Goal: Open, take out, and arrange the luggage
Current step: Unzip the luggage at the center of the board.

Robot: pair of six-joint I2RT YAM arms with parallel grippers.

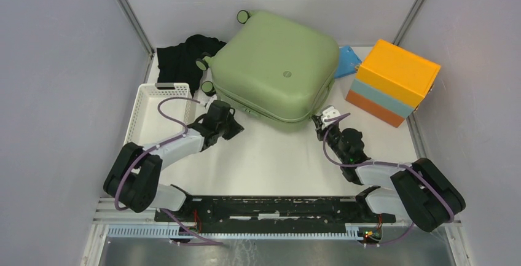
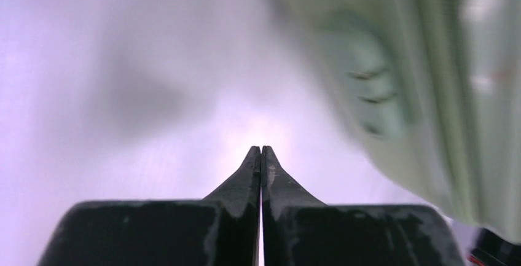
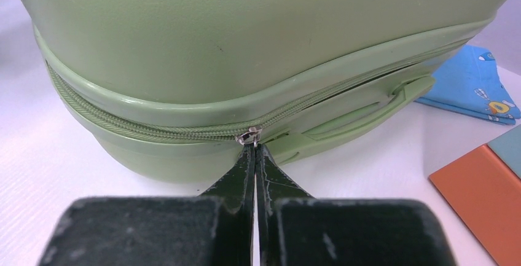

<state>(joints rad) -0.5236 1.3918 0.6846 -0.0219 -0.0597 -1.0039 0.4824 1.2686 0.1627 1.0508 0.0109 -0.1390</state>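
The sage-green luggage [image 1: 276, 72] lies flat at the back middle of the table with its lid down. In the right wrist view its zip runs along the seam, parted to the left of the silver zipper pull [image 3: 250, 136] and zipped to the right. My right gripper [image 3: 254, 146] is shut on that pull at the luggage's [image 3: 246, 45] near right corner [image 1: 317, 120]. My left gripper [image 2: 261, 149] is shut with nothing between its fingers. It hovers over the white table beside the luggage's [image 2: 430, 94] near left side [image 1: 238, 128].
A white perforated basket [image 1: 153, 109] stands at the left. Black cloth [image 1: 184, 57] lies behind it by the luggage's wheels. A blue patterned cloth [image 1: 347, 60] [image 3: 473, 88] and an orange and light-blue box [image 1: 393, 82] [image 3: 485, 186] sit to the right.
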